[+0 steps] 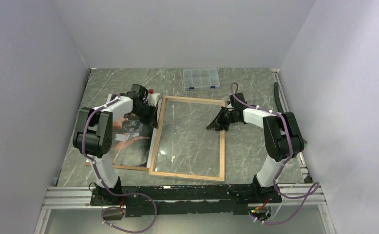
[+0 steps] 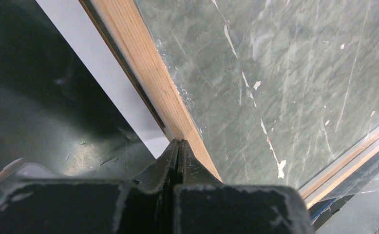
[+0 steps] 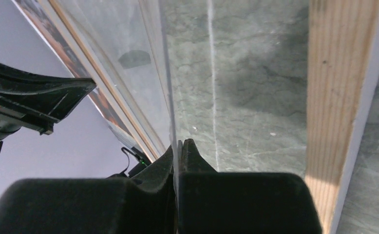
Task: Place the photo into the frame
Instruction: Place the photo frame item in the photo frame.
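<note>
While the frame (image 1: 187, 175) lies wood side up in the middle of the worktop (image 1: 248, 90), the photo (image 1: 129, 142) rests face up just left of it. The left pincer (image 2: 179, 146), pressed together, touches the frame's left rail; the right pincer (image 3: 179, 145) pinches the thin edge of the clear pane (image 1: 190, 136).

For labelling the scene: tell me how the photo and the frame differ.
The photo is a dark, opaque print; the frame is a light wood border around a clear pane that shows the marble table. The photo lies partly under the left arm; the frame lies mid-table. Both are rectangular and lie side by side.
</note>
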{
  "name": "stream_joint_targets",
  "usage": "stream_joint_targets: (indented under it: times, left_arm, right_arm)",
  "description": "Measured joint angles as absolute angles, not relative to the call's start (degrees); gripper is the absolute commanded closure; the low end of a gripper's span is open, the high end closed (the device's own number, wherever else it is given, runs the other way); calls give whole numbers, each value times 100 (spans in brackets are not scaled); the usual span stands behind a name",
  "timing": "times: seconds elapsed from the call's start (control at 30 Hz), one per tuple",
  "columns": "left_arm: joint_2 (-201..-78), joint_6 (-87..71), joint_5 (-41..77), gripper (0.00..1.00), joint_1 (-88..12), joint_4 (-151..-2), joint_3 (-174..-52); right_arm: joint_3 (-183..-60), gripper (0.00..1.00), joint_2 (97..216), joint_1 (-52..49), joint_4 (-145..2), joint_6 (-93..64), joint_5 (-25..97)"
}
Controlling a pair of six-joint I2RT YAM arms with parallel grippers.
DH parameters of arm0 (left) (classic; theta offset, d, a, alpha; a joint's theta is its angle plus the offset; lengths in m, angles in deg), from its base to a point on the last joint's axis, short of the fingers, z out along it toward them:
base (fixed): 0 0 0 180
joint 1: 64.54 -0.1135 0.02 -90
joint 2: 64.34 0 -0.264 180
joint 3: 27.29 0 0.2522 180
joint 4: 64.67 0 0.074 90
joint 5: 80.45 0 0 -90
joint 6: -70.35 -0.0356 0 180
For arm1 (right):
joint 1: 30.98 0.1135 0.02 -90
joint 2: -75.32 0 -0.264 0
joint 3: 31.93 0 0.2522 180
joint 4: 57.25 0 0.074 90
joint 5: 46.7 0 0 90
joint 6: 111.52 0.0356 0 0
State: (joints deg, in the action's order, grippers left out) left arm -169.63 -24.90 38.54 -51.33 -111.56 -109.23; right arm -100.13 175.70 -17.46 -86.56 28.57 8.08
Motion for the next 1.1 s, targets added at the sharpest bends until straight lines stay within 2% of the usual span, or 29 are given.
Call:
stream_joint_targets:
  times: [0.5,1.1]
  left_arm:
    - [-16963,-2495,3953,97,-5151,-11094,-10873]
    - [-16994,-2497,4036,97,-5151,-11083,-10873]
  right_arm:
    - [-10181,100,17758,-1744,-8951,2606,906]
    - [-10721,100,17019,-1294,-9795,2409,1509]
